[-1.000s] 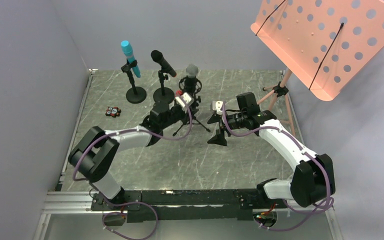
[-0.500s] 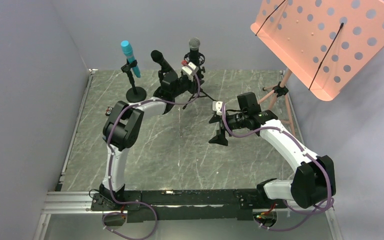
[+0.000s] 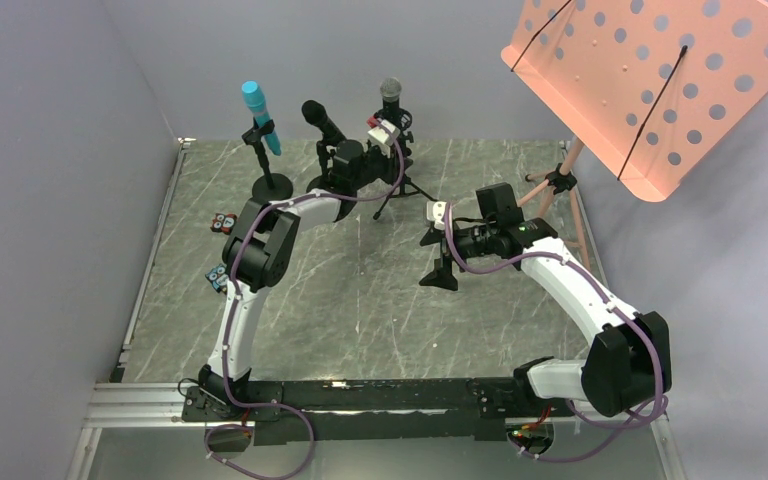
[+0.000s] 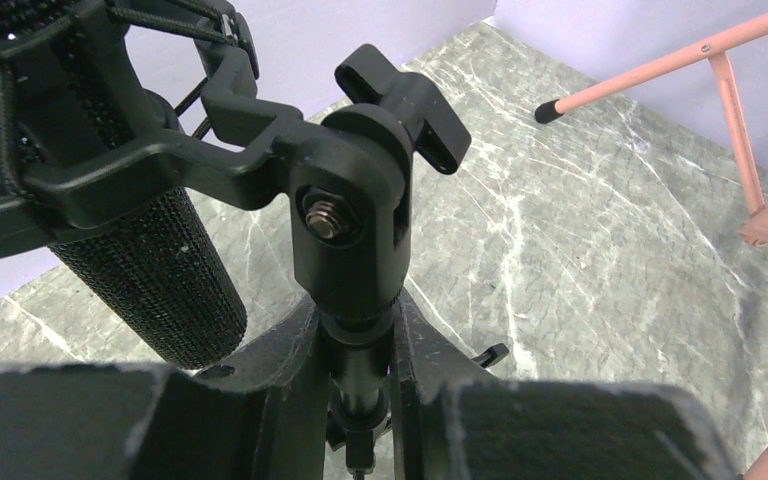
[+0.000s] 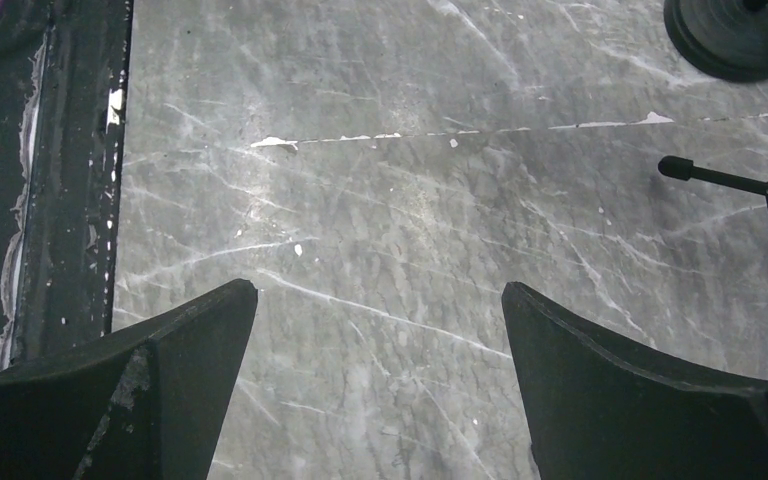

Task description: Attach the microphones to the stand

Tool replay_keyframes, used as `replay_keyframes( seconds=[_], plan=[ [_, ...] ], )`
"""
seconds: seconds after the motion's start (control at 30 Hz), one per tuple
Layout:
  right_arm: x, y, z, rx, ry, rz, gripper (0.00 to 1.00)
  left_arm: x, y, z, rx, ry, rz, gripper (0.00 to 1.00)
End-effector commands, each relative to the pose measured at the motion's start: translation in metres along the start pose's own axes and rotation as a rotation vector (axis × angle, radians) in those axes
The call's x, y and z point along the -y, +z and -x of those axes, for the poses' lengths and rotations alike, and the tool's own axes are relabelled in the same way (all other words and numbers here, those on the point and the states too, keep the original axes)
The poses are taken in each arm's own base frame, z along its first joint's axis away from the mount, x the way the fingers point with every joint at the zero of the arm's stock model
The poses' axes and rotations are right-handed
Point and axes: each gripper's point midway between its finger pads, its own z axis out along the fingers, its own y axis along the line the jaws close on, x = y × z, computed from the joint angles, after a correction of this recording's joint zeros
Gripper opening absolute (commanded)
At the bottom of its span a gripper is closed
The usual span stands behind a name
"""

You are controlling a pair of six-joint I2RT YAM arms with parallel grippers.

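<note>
Left gripper (image 4: 360,395), stand (image 4: 350,230) farther back; grey marbled table (image 3: 360,290), lilac walls (image 3: 50,150)

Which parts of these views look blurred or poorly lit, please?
Left wrist view: the swivel joint of the black tripod microphone stand is sharp, but the left gripper shut on it is a blurred dark mass. Right wrist view: grey marble tabletop crisp, open right gripper soft-edged and shadowed. Top external view: even soft light, faint shadows.
</note>
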Motion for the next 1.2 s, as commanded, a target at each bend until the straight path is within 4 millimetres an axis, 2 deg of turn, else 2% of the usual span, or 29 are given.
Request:
replay_keyframes(
  seconds=[0.0, 0.27, 0.47, 0.63, 0.77, 0.87, 0.97, 1.13, 1.17],
  plan=[
    [0.005, -0.007, 0.02, 0.033, -0.068, -0.01, 1.0, 0.012, 0.0, 0.044, 0.135, 0.021, -0.03, 0.27],
    [0.006, -0.008, 0.02, 0.033, -0.065, -0.013, 1.0, 0.032, -0.005, 0.031, 0.079, 0.055, -0.073, 0.31],
    [0.008, -0.011, 0.022, 0.04, -0.063, -0.023, 1.0, 0.038, -0.006, 0.027, 0.043, 0.061, -0.079, 0.4],
    [0.009, -0.015, 0.023, 0.048, -0.06, -0.031, 1.0, 0.042, -0.009, 0.028, 0.034, 0.059, -0.073, 0.53],
    [0.011, -0.018, 0.022, 0.048, -0.06, -0.041, 1.0, 0.046, -0.017, 0.038, 0.038, 0.046, -0.06, 0.69],
    [0.013, -0.021, 0.022, 0.048, -0.062, -0.052, 1.0, 0.046, -0.029, 0.047, 0.022, 0.037, -0.03, 0.76],
    [0.015, -0.024, 0.021, 0.05, -0.058, -0.062, 1.0, 0.044, -0.05, 0.049, -0.003, 0.027, 0.019, 0.86],
    [0.019, -0.029, 0.018, 0.046, -0.05, -0.076, 1.0, 0.047, -0.093, 0.042, -0.059, -0.005, 0.082, 0.89],
    [0.02, -0.03, 0.018, 0.046, -0.048, -0.082, 1.0, 0.048, -0.105, 0.032, -0.086, -0.013, 0.092, 0.89]
  ],
)
